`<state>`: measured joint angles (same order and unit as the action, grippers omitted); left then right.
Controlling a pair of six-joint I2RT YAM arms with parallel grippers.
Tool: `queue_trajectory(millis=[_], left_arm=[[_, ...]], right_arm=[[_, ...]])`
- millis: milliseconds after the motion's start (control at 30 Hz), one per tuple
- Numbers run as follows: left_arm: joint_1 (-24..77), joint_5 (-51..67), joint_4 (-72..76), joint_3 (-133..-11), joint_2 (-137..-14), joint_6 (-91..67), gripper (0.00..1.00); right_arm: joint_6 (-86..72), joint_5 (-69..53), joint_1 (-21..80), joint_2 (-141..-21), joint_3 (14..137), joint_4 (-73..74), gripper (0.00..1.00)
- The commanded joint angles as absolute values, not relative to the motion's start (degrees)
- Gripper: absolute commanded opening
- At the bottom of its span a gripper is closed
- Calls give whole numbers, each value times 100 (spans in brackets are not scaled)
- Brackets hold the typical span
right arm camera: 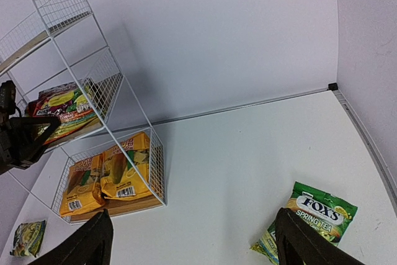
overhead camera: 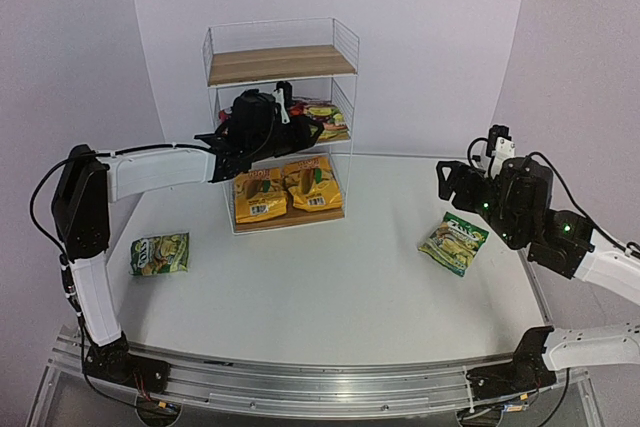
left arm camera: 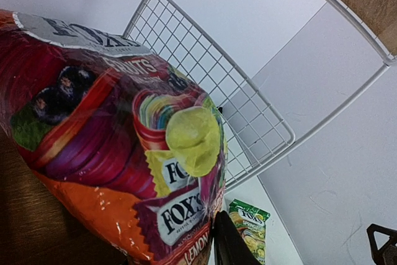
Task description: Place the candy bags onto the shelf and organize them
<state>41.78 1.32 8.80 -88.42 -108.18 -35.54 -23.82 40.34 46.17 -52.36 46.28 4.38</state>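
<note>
The white wire shelf (overhead camera: pixel 281 65) stands at the back centre. Two yellow-orange bags (overhead camera: pixel 284 189) lie side by side on its bottom board; they also show in the right wrist view (right arm camera: pixel 107 176). My left gripper (overhead camera: pixel 305 127) reaches into the middle tier and is partly open at the edge of a red-magenta FOX'S bag (left arm camera: pixel 111 153) that rests on the board. Only one finger (left arm camera: pixel 228 243) shows there. Another bag (overhead camera: pixel 328 122) lies further in on that tier. One green bag (overhead camera: pixel 160 254) lies on the table at the left, another (overhead camera: pixel 454 243) at the right. My right gripper (right arm camera: pixel 195 240) hangs open and empty beside the right green bag (right arm camera: pixel 313 215).
The shelf's top board (overhead camera: pixel 280 63) holds nothing. The white table (overhead camera: pixel 340 287) is walled at the back and on the right. The left arm (overhead camera: pixel 150 172) stretches across the table's left part toward the shelf.
</note>
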Motion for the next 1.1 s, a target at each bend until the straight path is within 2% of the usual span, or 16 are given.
queue_trajectory(millis=[0, 433, 600, 800, 1067], left_arm=[[4141, 54, 806, -9061, -10733, -3619, 29], [4149, 77, 746, -8649, -10258, -3830, 48], [4150, 82, 574, -8443, -10052, -3992, 51], [4164, 71, 563, -8069, -9801, -4205, 48], [4207, 439, 883, -7773, -9689, -4318, 33]], right_arm=[[-2412, 4105, 4640, -5177, 4813, 369, 87], [-2571, 4041, 4638, -5268, 4839, 369, 87], [-2648, 3992, 4639, -5306, 4858, 369, 87], [-2725, 3909, 4636, -5349, 4843, 369, 87], [-2768, 3889, 4635, -5344, 4801, 369, 87]])
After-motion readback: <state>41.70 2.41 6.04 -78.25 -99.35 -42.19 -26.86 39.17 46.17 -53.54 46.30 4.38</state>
